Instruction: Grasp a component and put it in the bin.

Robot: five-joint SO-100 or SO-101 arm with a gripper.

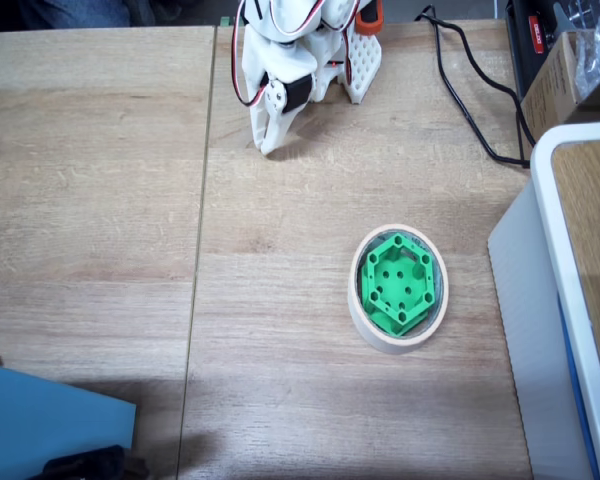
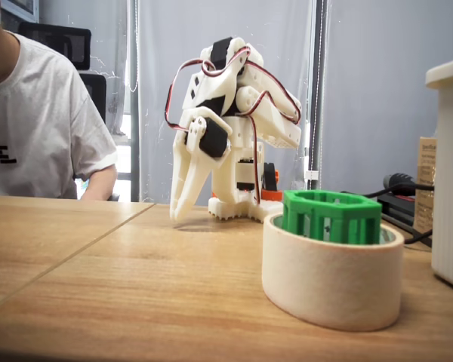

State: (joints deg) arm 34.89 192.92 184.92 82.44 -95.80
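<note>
The green hexagonal component [image 1: 401, 281] lies inside the cream tape-roll bin [image 1: 361, 316], right of the table's middle in a fixed view from above. From the side, the component [image 2: 331, 216] stands up out of the bin [image 2: 328, 280]. My white gripper [image 1: 269, 146] is folded back near the arm's base at the far edge, well away from both. Its fingers point down at the table and are shut with nothing between them; the low fixed view shows the gripper [image 2: 178, 213] the same way.
A large white-rimmed box [image 1: 570, 300] stands along the right edge. Black cables [image 1: 460, 90] run behind the bin. A blue sheet [image 1: 50, 425] covers the near left corner. A person in a white shirt [image 2: 38, 128] sits behind the table.
</note>
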